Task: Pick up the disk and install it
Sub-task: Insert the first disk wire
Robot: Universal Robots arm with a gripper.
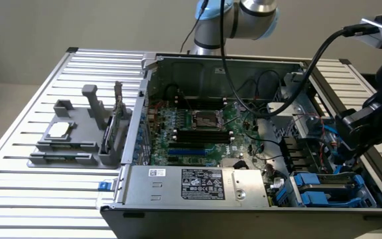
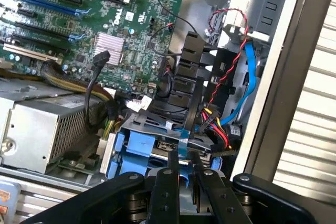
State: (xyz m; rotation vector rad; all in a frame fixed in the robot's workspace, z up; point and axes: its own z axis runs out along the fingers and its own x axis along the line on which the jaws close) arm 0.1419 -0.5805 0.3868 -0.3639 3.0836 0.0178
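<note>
Where the wrist view looks along the end effector [image 2: 184, 155], I log its two dark fingers [image 2: 169, 182] drawn in narrow, with a strip of blue plastic pinched between them. That strip belongs to the disk [image 2: 143, 143]: a thin blue carrier frame round a flat grey metal body. I cannot read any label on it.

Just beside the fingers, a bundle of red, black and yellow wires [image 2: 218, 135] meets a black connector. A blue cable [image 2: 250, 77] runs along the wall behind it.

Next out, just beside the disk, is the perforated grey power supply [image 2: 37, 127]. Beyond that lies the green motherboard [image 2: 89, 19] with a small finned heatsink [image 2: 108, 42].

In the exterior view, the disk sits low in the corner of the open case [image 1: 244, 221] nearest the camera, on the exterior view's right. The case stands on a slatted metal counter [image 1: 38, 199]. Farthest off, on the exterior view's left, a grey fixture [image 1: 78, 142] carries a small square chip [image 1: 58, 130].
</note>
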